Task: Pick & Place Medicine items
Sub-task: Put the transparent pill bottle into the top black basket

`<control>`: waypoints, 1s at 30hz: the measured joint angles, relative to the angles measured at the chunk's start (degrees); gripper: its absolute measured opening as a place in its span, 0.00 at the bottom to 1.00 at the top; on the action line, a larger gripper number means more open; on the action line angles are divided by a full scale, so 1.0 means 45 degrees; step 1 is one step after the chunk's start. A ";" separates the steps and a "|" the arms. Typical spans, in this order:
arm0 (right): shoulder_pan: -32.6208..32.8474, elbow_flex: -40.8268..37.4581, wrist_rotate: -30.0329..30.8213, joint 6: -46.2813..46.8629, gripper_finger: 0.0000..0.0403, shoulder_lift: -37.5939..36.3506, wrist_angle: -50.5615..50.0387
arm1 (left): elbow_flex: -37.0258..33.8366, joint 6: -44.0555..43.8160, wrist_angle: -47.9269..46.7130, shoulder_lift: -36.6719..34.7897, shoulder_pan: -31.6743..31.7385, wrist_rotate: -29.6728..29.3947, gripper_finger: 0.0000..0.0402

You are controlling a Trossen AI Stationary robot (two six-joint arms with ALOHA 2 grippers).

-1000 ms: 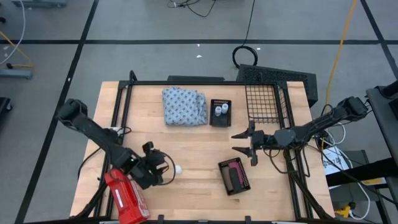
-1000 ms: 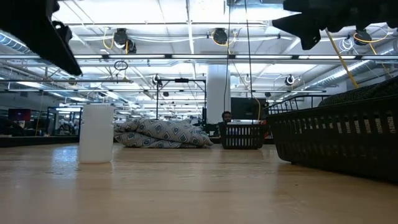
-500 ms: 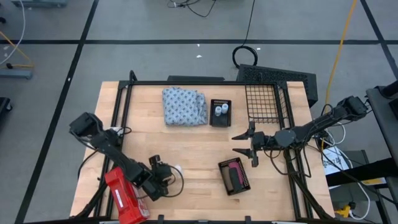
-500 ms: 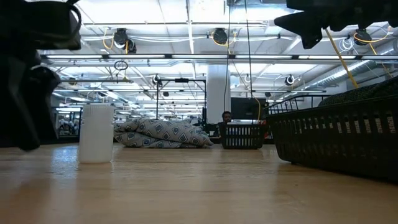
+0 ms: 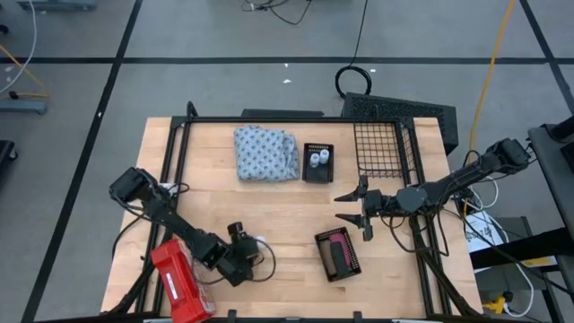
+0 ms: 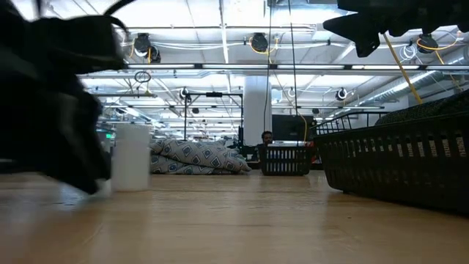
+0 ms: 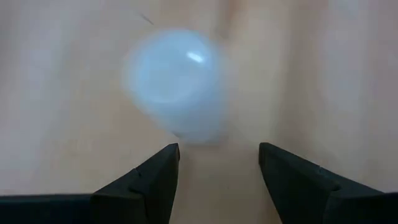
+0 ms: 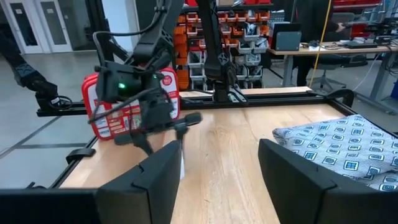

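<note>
A tiny white round bottle (image 5: pixel 259 242) stands upright on the wood near the table's near edge; it shows blurred in the left wrist view (image 7: pixel 177 81) and in the low view (image 6: pixel 132 158). My left gripper (image 5: pixel 247 250) is open and low over the table just left of the bottle, its fingers (image 7: pixel 155 177) pointing at it with the bottle just beyond their tips. Two more white bottles sit in a small black tray (image 5: pixel 317 162). A pink-red tube and a dark tube lie in a second black tray (image 5: pixel 338 254). My right gripper (image 5: pixel 339 206) waits open, raised over the table's right middle. My left gripper comes at the white bottle low and slanting from the table's left and near side. Its open fingertips (image 7: pixel 273 168) stand just short of the bottle's side (image 7: pixel 199 127). I cannot tell whether a finger touches it.
A folded blue-white patterned cloth (image 5: pixel 266 152) lies at the far middle. A red plastic case (image 5: pixel 180 283) sits at the near left corner, close behind my left arm. A black wire basket (image 5: pixel 384 148) stands at the far right. Bare wood lies between the bottle and the tube tray.
My left gripper has swung toward the table's near edge and right and come down low beside the white bottle. In the low view the bottle now stands a little farther right than before. My right arm has kept still.
</note>
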 joint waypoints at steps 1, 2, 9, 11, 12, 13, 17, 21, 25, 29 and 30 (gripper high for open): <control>0.0000 0.0000 0.0003 0.0000 0.50 0.0000 0.0000 | -0.0009 0.0106 0.0016 0.0010 0.0139 -0.0288 0.57; 0.0000 0.0000 0.0005 0.0000 0.50 0.0000 0.0005 | -0.0015 0.0142 0.0040 0.0015 0.0243 -0.0416 0.57; 0.0000 0.0000 0.0005 0.0005 0.50 0.0000 0.0000 | -0.0019 0.1416 0.1219 0.0058 0.1150 -0.0634 0.57; 0.0000 0.0000 0.0005 0.0073 0.50 0.0000 -0.0032 | -0.0019 0.1929 0.1777 0.0147 0.1394 -0.0357 0.57; 0.0000 0.0000 0.0005 0.0126 0.50 0.0000 -0.0094 | -0.0019 0.2172 0.2075 0.0249 0.1500 -0.0143 0.57; 0.0000 0.0000 0.0005 0.0181 0.50 0.0000 -0.0155 | -0.0018 0.2365 0.2474 0.0393 0.1608 0.0153 0.57; 0.0000 0.0000 0.0009 0.0240 0.50 0.0005 -0.0217 | 0.0019 0.2675 0.3330 0.1047 0.1873 0.0944 0.57; 0.0000 0.0000 0.0010 0.0243 0.50 0.0005 -0.0275 | 0.0029 0.2439 0.3967 0.1731 0.1912 0.0709 0.57; 0.0000 0.0000 0.0010 0.0238 0.50 0.0005 -0.0300 | 0.0027 0.1961 0.4455 0.1885 0.2043 0.0781 0.57; 0.0000 0.0000 0.0010 0.0238 0.50 0.0005 -0.0325 | 0.0024 0.2421 0.4361 0.1749 0.2079 0.0884 0.57; 0.0000 0.0000 0.0010 0.0240 0.50 0.0005 -0.0330 | 0.0021 0.2669 0.4332 0.1709 0.2074 0.1050 0.57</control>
